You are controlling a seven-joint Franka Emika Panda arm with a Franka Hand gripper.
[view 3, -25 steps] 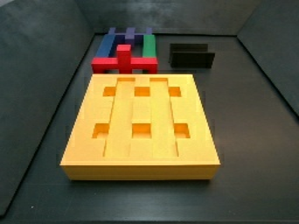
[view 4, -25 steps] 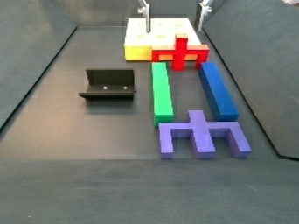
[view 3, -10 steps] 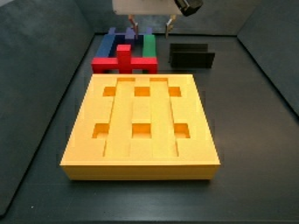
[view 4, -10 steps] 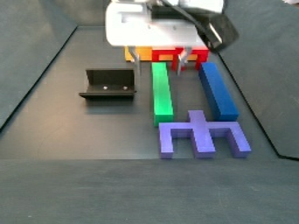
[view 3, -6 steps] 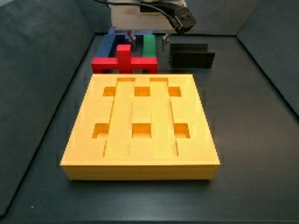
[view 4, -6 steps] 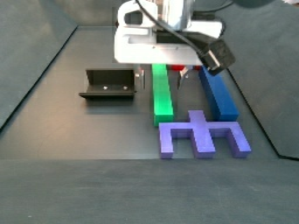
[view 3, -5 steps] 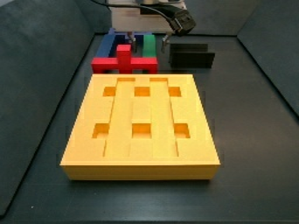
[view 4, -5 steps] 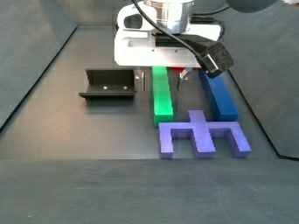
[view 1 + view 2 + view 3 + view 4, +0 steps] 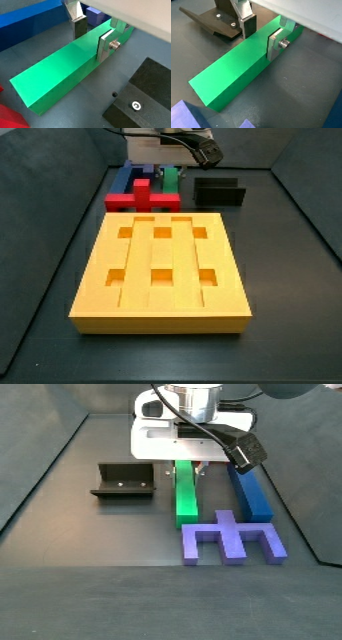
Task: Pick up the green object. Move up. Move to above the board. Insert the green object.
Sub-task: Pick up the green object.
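Note:
The green object (image 9: 185, 496), a long plain green bar, lies flat on the dark floor; it also shows in a side view (image 9: 171, 175) behind the red block. My gripper (image 9: 189, 466) is low over its far half. In both wrist views the gripper (image 9: 91, 46) (image 9: 260, 46) straddles the bar, one silver finger (image 9: 106, 44) against its near side and the other finger (image 9: 246, 25) at its far side, and the jaws are closing. The yellow-orange board (image 9: 160, 316) lies at the front in a side view, away from the gripper.
A blue bar (image 9: 247, 489) lies beside the green one. A purple comb-shaped piece (image 9: 230, 539) lies past the bar's free end. A red cross block (image 9: 140, 196) stands between the bars and the board. The black fixture (image 9: 123, 481) (image 9: 219, 191) stands to one side.
My gripper was high over the green bar and has sunk lower until its fingers stand on either side of the bar. The bar has not moved.

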